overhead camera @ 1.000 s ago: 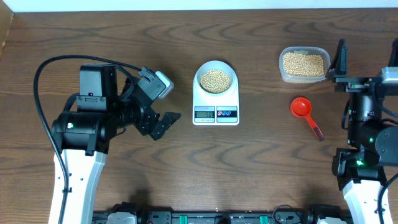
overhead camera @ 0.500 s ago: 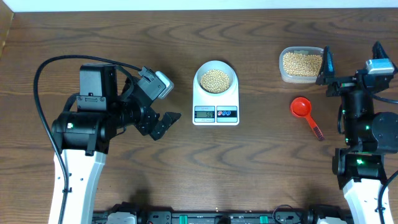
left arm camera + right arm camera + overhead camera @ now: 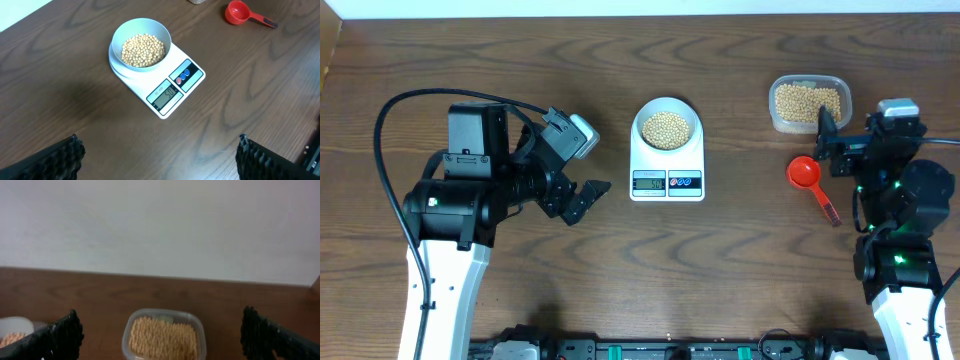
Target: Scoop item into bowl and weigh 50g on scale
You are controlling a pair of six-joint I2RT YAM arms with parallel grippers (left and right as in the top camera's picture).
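Observation:
The pale bowl (image 3: pixel 640 118) stands on the white scale (image 3: pixel 666 162) at mid-table, with a heap of tan beans (image 3: pixel 666 129) in it. In the left wrist view the bowl (image 3: pixel 116 42), its beans (image 3: pixel 143 49) and the scale (image 3: pixel 137 82) lie ahead; the display seems to read 50. My left gripper (image 3: pixel 588 200) hovers open and empty left of the scale, and it shows as wide-apart fingers (image 3: pixel 158 139). My right gripper (image 3: pixel 865 135) stands open and empty at the right, raised, and frames (image 3: pixel 161 325) the bean tub behind it.
A clear plastic tub (image 3: pixel 808 103) of beans sits at the back right (image 3: pixel 164 337). A red scoop (image 3: pixel 804 172) lies on the wood just in front of it, also in the left wrist view (image 3: pixel 236 12). A white wall runs behind the table.
My right arm has swung left and toward the front, its open fingers now beside the red scoop. The left arm, bowl and scale have not moved.

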